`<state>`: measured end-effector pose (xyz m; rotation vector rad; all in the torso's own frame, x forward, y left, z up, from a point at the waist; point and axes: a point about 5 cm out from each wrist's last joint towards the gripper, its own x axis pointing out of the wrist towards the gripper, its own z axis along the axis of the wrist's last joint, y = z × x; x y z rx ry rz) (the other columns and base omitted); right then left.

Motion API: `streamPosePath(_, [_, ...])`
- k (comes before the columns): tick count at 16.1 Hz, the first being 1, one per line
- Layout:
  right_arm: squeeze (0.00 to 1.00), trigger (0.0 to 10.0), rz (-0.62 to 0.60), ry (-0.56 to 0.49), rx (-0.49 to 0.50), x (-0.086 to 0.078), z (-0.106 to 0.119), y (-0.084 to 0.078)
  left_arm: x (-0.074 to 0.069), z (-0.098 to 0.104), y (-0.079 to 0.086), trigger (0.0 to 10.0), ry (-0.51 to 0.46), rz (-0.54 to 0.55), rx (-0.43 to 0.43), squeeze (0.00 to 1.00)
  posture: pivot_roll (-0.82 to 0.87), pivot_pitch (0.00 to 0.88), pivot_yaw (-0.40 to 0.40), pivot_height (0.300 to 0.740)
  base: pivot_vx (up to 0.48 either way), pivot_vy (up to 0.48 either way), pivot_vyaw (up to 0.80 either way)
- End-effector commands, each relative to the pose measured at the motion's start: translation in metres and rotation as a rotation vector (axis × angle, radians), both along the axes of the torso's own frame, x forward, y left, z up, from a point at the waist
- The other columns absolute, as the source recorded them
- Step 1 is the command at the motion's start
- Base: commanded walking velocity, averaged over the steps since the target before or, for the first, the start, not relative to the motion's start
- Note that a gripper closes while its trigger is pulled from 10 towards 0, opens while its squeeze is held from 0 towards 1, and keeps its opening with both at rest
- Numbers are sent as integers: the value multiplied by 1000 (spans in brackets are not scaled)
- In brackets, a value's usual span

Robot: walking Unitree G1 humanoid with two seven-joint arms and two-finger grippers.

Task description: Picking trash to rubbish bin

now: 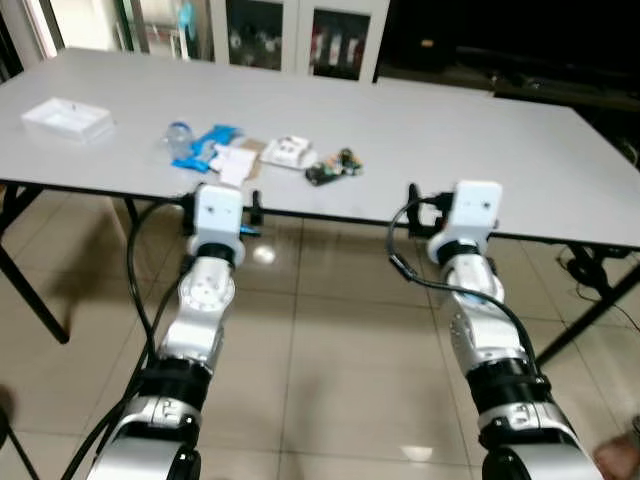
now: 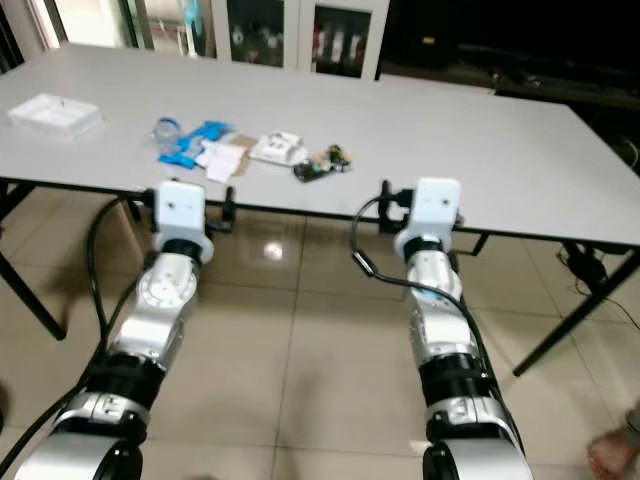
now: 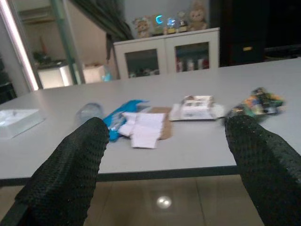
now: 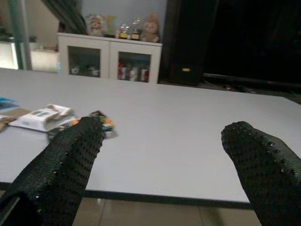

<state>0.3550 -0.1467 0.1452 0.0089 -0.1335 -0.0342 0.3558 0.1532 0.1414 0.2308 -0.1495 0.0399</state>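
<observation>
A small heap of trash lies on the grey table (image 1: 430, 120) near its front edge: a clear plastic bottle (image 1: 180, 138), a blue wrapper (image 1: 212, 138), white paper (image 1: 234, 163), a white packet (image 1: 288, 151) and a dark colourful wrapper (image 1: 333, 168). My left gripper (image 3: 164, 155) is open and empty. It hovers just before the table edge, below the white paper. Further right along the same edge, my right gripper (image 4: 160, 160) is also open and holds nothing. The dark wrapper (image 4: 101, 120) lies off to its left.
A white plastic box (image 1: 68, 118) sits at the table's far left. White glass-door cabinets (image 1: 300, 30) stand behind the table. Black table legs (image 1: 30, 290) stand on the tiled floor (image 1: 330, 340) on both sides. A person's foot (image 1: 620, 455) shows at the lower right.
</observation>
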Motion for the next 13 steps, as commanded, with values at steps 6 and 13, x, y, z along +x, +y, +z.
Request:
streamPosePath(6, [0, 10000, 6, 11, 14, 1, 2, 3, 0, 11, -2, 10000, -38, -8, -21, 0, 6, 0, -96, 740, 0, 0, 0])
streamPosePath(13, [0, 10000, 9, 2, 25, 1, 5, 2, 1, 17, 2, 10000, -49, 4, -40, 0, -1, 0, -98, 740, 370, 0, 0])
